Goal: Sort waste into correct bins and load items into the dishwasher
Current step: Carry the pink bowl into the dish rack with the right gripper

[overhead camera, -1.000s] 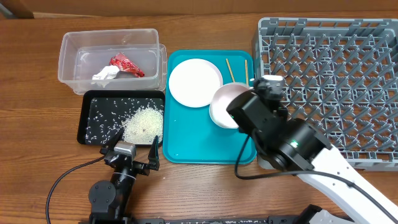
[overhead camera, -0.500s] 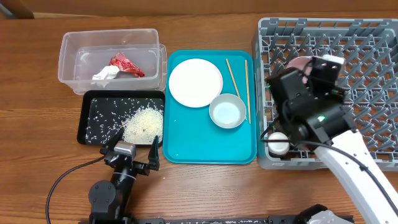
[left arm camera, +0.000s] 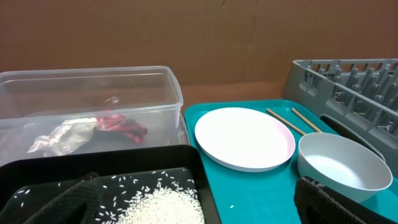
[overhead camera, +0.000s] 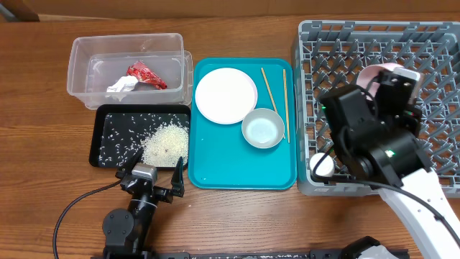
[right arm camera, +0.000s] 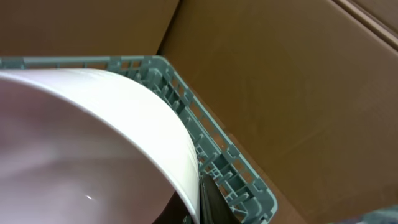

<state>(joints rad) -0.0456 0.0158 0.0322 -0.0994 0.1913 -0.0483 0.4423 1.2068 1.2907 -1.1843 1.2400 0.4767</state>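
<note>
My right gripper (overhead camera: 389, 78) is shut on the rim of a white bowl (overhead camera: 371, 72) and holds it tilted over the grey dish rack (overhead camera: 431, 43). In the right wrist view the bowl (right arm camera: 93, 143) fills the left part of the frame, with its rim pinched between my fingers (right arm camera: 198, 198). A small white cup (overhead camera: 321, 165) lies at the rack's front left. On the teal tray (overhead camera: 215, 169) are a large plate (overhead camera: 226, 96), a second bowl (overhead camera: 262, 129) and two chopsticks (overhead camera: 285, 101). My left gripper (overhead camera: 154, 180) is open and empty just in front of the black tray (overhead camera: 108, 122).
The clear tub (overhead camera: 86, 61) holds the red wrapper (overhead camera: 147, 74) and the white tissue (overhead camera: 122, 88). The black tray holds a heap of rice (overhead camera: 165, 142) and scattered grains. The left wrist view shows the tub (left arm camera: 93, 93), plate (left arm camera: 244, 138) and bowl (left arm camera: 345, 168).
My right arm has carried the bowl from above the teal tray to the right, over the dish rack. The second bowl on the tray is now uncovered. The left arm has not moved.
</note>
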